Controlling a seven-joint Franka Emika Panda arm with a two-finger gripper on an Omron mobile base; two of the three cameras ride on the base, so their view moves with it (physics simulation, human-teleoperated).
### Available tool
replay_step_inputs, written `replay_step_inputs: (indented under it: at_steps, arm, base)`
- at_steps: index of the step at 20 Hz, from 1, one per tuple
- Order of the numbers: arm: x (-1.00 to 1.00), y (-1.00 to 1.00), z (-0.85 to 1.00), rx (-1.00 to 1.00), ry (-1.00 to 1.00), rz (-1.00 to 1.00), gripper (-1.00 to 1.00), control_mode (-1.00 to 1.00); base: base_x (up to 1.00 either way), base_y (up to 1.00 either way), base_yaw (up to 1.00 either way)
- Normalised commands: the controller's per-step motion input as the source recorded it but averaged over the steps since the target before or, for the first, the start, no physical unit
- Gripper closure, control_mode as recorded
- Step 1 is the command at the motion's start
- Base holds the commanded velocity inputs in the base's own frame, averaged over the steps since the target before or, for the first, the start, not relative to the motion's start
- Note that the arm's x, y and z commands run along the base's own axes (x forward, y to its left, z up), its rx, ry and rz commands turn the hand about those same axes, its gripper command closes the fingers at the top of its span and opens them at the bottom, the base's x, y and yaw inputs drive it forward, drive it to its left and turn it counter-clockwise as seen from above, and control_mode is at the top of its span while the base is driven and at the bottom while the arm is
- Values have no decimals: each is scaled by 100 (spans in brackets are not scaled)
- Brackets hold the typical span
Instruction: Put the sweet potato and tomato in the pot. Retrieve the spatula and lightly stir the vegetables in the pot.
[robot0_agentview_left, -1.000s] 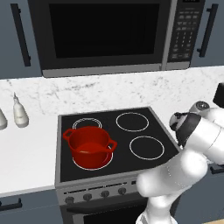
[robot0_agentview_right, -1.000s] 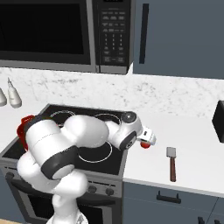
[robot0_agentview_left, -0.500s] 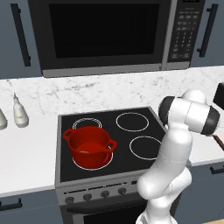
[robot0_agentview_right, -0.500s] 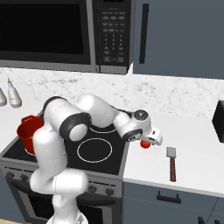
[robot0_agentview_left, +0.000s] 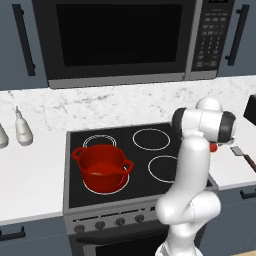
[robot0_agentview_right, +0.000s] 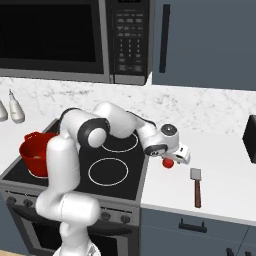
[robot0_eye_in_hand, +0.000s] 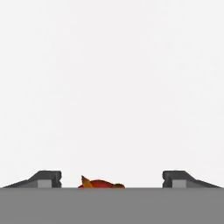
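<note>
The gripper (robot0_eye_in_hand: 112, 179) stood wide open over the white counter (robot0_agentview_right: 220, 195), its two tips well apart, holding nothing, with the tomato (robot0_eye_in_hand: 101, 184) between them at six o'clock in the hand view. From the right base, the tomato (robot0_agentview_right: 168, 163) sat just under the hand, at nine o'clock from the spatula (robot0_agentview_right: 196, 185). It looked small, round, smooth and likely to roll, so squeezing it across its middle seemed wisest. The pot (robot0_agentview_left: 102, 167) waited farther off on the stove. The hand hid most of the tomato, but the tips were clearly not yet touching it.
</note>
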Motion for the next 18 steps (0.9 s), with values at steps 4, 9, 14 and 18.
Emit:
replay_step_inputs:
  at_steps: [4,9,14,18]
  arm:
    - [-36,61,-19,0,0,1,100,-100]
    - [-73,69,18,0,-12,2,100,-100]
    - [-85,95,100,-5,-31,6,100,-100]
    - [-46,100,100,-2,-14,11,100,-100]
  base:
    - [0,0,0]
    - [0,0,0]
    - [0,0,0]
    - [0,0,0]
